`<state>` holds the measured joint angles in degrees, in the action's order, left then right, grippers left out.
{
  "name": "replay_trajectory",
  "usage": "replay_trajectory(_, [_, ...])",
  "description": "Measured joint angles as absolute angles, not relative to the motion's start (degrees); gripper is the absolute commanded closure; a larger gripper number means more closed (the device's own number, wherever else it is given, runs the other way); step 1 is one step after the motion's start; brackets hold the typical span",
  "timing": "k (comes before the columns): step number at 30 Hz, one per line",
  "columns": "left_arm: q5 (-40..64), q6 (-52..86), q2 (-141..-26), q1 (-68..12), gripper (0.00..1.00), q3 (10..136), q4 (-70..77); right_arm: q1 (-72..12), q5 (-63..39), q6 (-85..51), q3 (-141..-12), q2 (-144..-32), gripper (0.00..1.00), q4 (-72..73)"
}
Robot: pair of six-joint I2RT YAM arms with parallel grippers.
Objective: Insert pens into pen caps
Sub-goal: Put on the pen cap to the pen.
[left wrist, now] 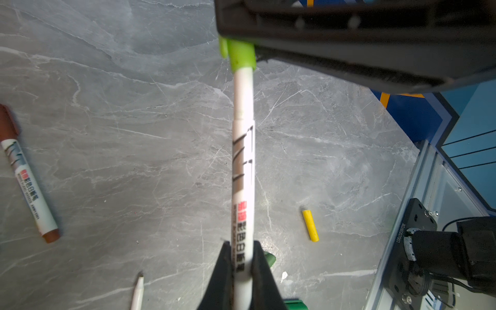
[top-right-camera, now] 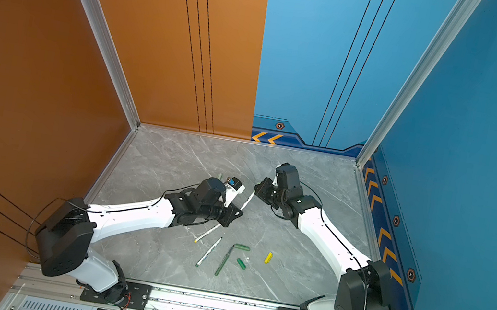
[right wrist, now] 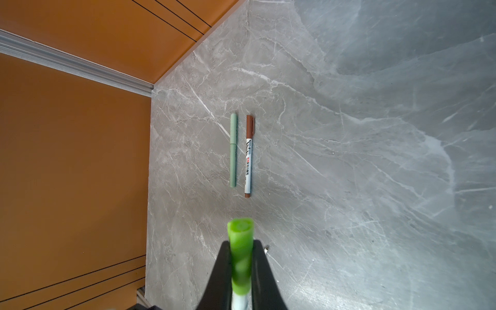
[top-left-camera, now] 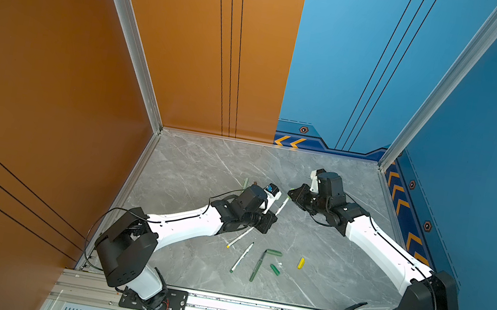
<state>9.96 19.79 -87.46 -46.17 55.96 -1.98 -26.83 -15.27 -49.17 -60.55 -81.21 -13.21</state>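
Bright green cap pinched by right gripper, white pen pinched by left gripper; held in line, apparently to press cap home.

- Desk: grey marble pattern, white veining.
- Green-capped pen: white barrel, black and red lettering, grey-and-black graphic.
- Bright green cap: plain.
- Brown-capped pen: white barrel, brown cap and end.
- Sage-green pen: pale green throughout.
- Dark green pen: dark green throughout.
- Dark green cap; second dark green cap.
- Yellow cap: plain yellow.
- Yellow-ended pen: white barrel.
- Dark-green-ended pen: white barrel.
- Orange wall and blue wall: thin black lines.
- Chevrons: orange on a dark blue band.
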Motion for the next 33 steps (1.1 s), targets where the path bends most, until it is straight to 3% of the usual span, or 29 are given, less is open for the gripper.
replay_trajectory(25, [8.19, 23.05, -87.44, -44.77, 1.00, 55.92, -1.43, -31.48, -12.01, -49.23, -59.13, -83.77, 1.00, -7.60])
replay_trajectory(33, [6.70, 19.70, -88.62, -43.22, 1.00, 51.40, 7.51, -31.46, -13.23, -49.60, -60.49, -88.03, 1.00, -5.23])
